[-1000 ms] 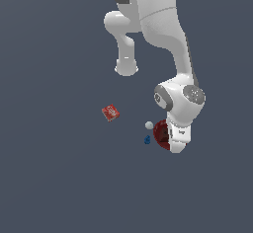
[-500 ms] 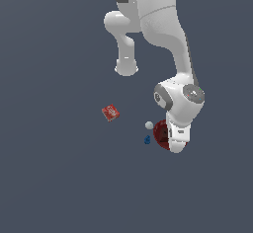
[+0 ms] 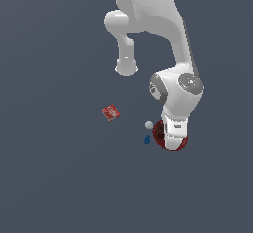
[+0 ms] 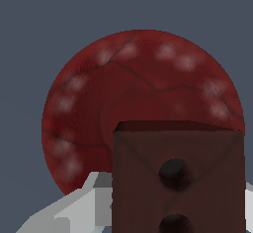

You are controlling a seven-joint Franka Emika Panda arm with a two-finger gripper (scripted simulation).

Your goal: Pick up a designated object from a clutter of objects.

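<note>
Below the wrist camera, the dark maroon-brown block (image 4: 178, 177) filled the lower part of the wrist view, plain-faced with two dark round spots, and the round red bowl (image 4: 143, 103) lay behind it; the block stood over or against the bowl's near side, though contact could not be confirmed. Pale grey metal showing beside the block's lower edge was judged to be part of the claw, so the fingers probably flanked the block, but neither pad was visible and it could not be told how wide the claw stood or whether it gripped anything. In the exterior view the arm's last link covered the claw (image 3: 173, 137) and most of the bowl (image 3: 159, 132), leaving only dark red slivers on either side; the block itself was not seen there. The tiny white ball (image 3: 149, 125) and the tiny blue piece (image 3: 147, 139) lay just beside the bowl on the exterior view's left, and the bright red flat box (image 3: 110, 112) lay well apart, further to that side, on the grey bench (image 3: 59, 177). To do this step well, the claw should be centred on the block's narrow sides, closed squarely, and raised straight up, so that the bowl is neither dragged nor tipped and the ball stays undisturbed; a skewed closure would risk pinching the bowl's rim
</note>
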